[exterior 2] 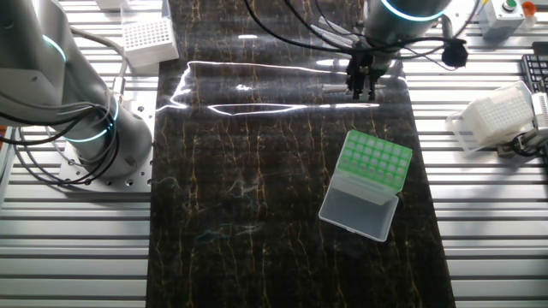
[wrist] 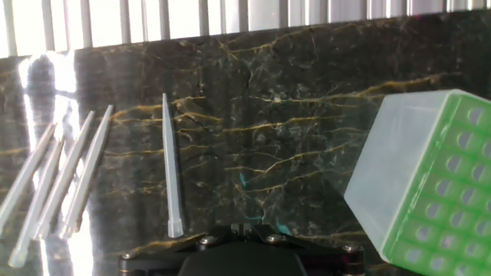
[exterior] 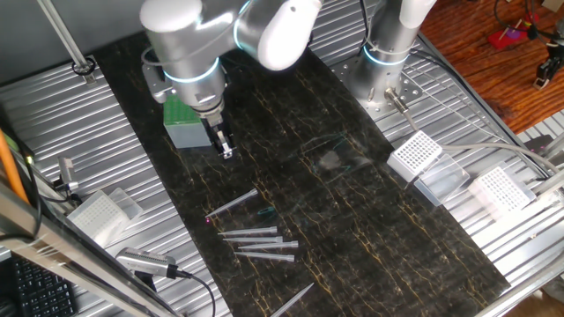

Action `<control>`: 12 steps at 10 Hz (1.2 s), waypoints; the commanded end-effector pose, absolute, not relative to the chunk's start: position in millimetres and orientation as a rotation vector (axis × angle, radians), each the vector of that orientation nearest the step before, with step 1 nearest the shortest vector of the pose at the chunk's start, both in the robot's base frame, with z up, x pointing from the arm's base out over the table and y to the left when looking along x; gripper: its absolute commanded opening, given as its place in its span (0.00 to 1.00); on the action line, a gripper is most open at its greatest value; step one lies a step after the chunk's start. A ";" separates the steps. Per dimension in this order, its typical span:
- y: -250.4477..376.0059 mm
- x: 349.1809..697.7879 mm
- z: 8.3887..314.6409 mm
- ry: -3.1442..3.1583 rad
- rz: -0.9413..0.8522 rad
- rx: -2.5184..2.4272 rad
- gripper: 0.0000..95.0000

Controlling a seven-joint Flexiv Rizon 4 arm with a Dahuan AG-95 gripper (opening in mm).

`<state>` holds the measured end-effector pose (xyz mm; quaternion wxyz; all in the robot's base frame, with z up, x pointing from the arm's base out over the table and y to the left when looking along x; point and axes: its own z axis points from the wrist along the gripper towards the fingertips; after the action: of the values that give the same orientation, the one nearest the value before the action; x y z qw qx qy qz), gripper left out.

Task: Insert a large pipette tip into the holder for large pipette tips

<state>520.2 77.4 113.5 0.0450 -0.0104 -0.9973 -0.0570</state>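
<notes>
The holder for large pipette tips is a green perforated rack in a pale casing with its lid folded open. It also shows in one fixed view, partly behind the arm, and at the right of the hand view. Several large pipette tips lie on the dark mat. One lies apart, and another lies nearer the front edge. In the hand view one tip lies just left of centre. My gripper hangs above the mat between holder and tips, with its jaws together and nothing in them.
White perforated racks with clear lids stand on the ribbed metal table at the right and at the left. A second arm's base stands at the back. A silver camera-like device with a black cable lies at the front left.
</notes>
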 end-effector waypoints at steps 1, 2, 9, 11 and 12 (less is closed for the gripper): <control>77.0 519.1 114.3 -3.033 -0.123 0.044 0.00; 77.0 519.1 114.3 -3.034 -0.109 0.048 0.00; 77.0 519.1 114.3 -3.014 -0.093 0.173 0.00; 77.1 519.1 114.3 -3.016 -0.087 0.202 0.00; 77.1 519.2 114.6 -3.007 -0.081 0.229 0.00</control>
<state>518.6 76.8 115.1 0.0591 0.0754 -0.9951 -0.0264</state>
